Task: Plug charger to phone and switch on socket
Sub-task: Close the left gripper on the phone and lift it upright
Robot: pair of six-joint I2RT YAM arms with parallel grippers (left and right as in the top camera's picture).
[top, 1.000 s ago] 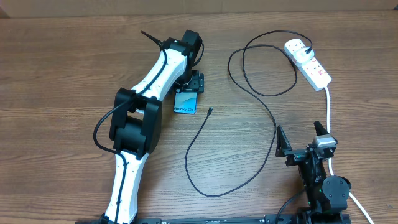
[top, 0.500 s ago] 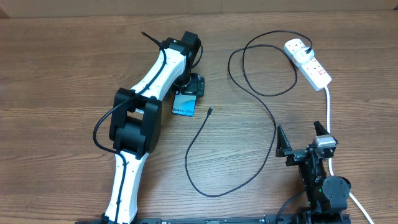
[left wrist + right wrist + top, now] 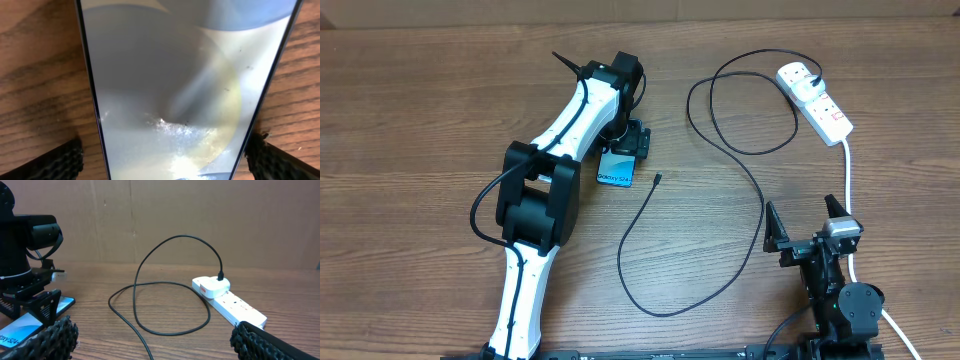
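Here the left end effector (image 3: 623, 143) stands with its jaws spread wide, straddling the far end of the phone (image 3: 617, 171). In the left wrist view its fingertips (image 3: 47, 162) flank the phone's two long edges. One has bare wood showing beside it and the other sits just beside the rim, so nothing is clamped. The phone is a slim rectangle with a dark rim and a light blue screen with dark "Galaxy S24" text, lying flat on the wooden surface (image 3: 420, 120).

Just to its right, near but apart, lies the connector tip (image 3: 658, 179) of the charger (image 3: 761, 205), a thin black cable. It loops across the surface to a black-and-white plug (image 3: 801, 73) seated in the far end of the socket (image 3: 825, 108). The socket is a white strip with a red mark and a thick white cord (image 3: 847, 170).

The right end effector (image 3: 807, 226) is wide open, holds nothing, and is well apart from the connector tip.
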